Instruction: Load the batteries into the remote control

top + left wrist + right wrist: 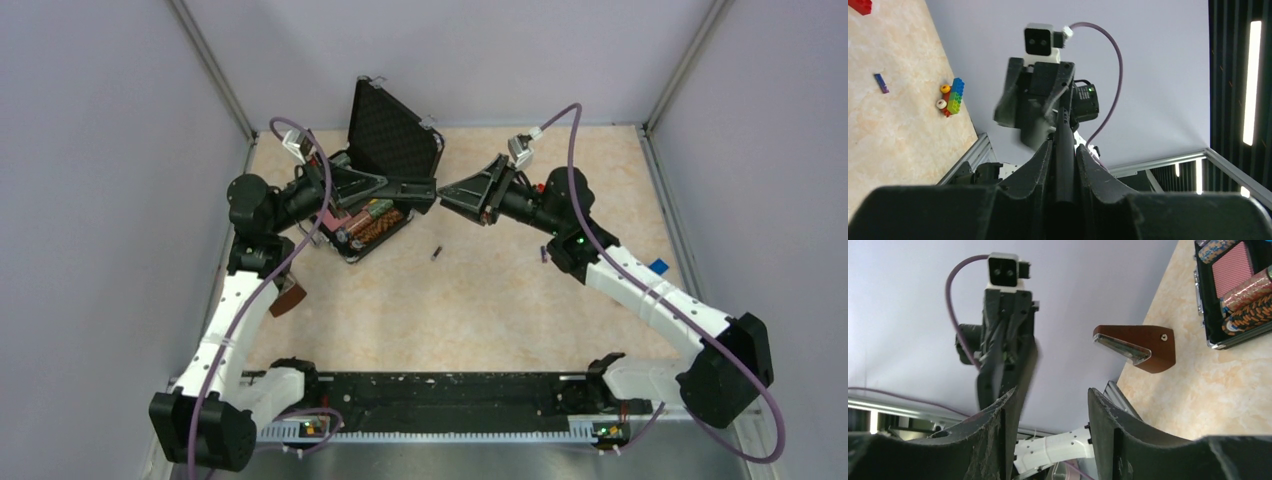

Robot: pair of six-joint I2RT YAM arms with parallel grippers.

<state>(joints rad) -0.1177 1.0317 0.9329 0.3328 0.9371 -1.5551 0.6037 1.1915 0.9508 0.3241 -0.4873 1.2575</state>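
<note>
My left gripper (pixel 382 182) (pixel 1064 146) is shut on the slim black remote control (pixel 1064 150), held edge-on in the air in front of the open case; it also shows in the top view (pixel 412 188). My right gripper (pixel 447 194) (pixel 1050 405) is open and empty, its tips just right of the remote's end, facing the left gripper. One small dark battery (pixel 436 254) lies on the table below the grippers. A second battery (pixel 545 254) lies beside the right arm and shows purple in the left wrist view (pixel 881 83).
An open black foam-lined case (pixel 385 135) with striped chip stacks (pixel 372 226) (pixel 1248 315) stands at the back left. A brown wedge piece (pixel 288 298) (pixel 1143 346) lies by the left arm. Coloured toy bricks (pixel 952 96) lie at the right.
</note>
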